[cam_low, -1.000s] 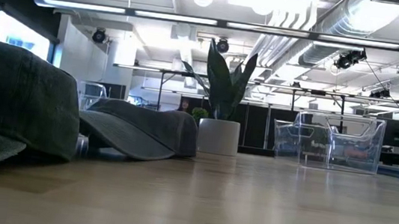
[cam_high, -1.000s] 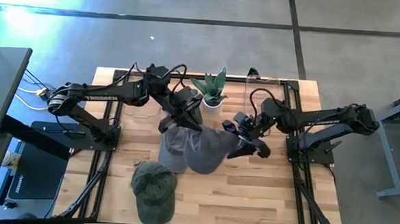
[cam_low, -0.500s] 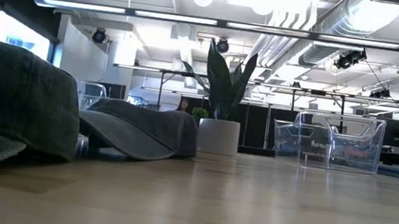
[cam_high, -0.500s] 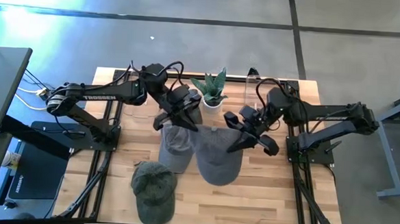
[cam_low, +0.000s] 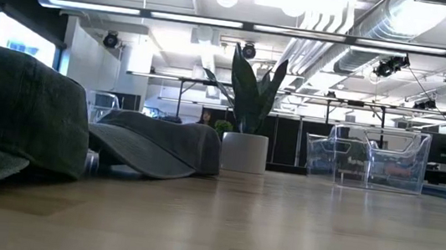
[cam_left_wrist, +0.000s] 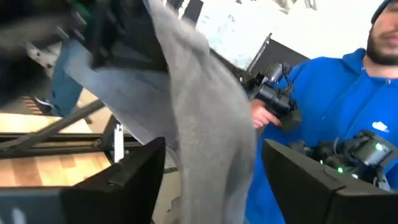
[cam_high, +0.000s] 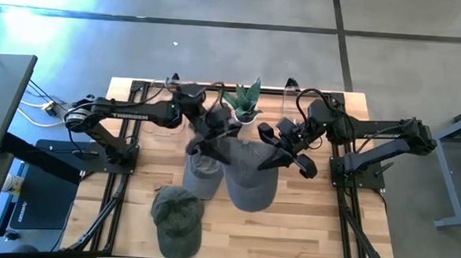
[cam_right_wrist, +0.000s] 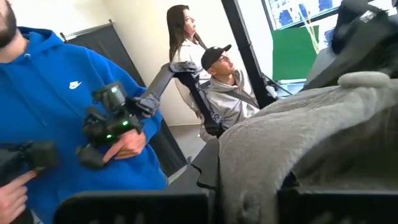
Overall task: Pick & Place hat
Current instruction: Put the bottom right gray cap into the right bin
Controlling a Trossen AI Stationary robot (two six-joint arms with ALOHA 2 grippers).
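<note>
Two arms meet over the middle of the table [cam_high: 304,228]. The grey hat [cam_high: 248,173] hangs between them, lifted, its body drooping toward the table centre and partly overlapping a second grey hat [cam_high: 199,173] lying flat just beside it on the left arm's side.

Right gripper [cam_high: 270,149] is clamped on the grey hat's edge, fingers closed on the fabric; in the right wrist view the grey cloth [cam_right_wrist: 311,143] fills the space right at the fingers. Left gripper [cam_high: 214,136] sits at the hat's far-side edge, fingers spread wide; the left wrist view shows the cloth [cam_left_wrist: 205,124] hanging between the two open fingers [cam_left_wrist: 118,180], not pinched.

A green hat [cam_high: 177,217] lies near the front edge, left of centre, apart from the grey ones. A potted plant [cam_high: 244,104] in a white pot stands at the back edge, middle. A clear plastic bin [cam_low: 366,158] stands at the back edge toward the right arm's side.

Beyond the table, a person in a blue hoodie [cam_right_wrist: 68,106] holds a dark handheld controller [cam_right_wrist: 115,124]; two more people [cam_right_wrist: 211,81] sit farther back.
</note>
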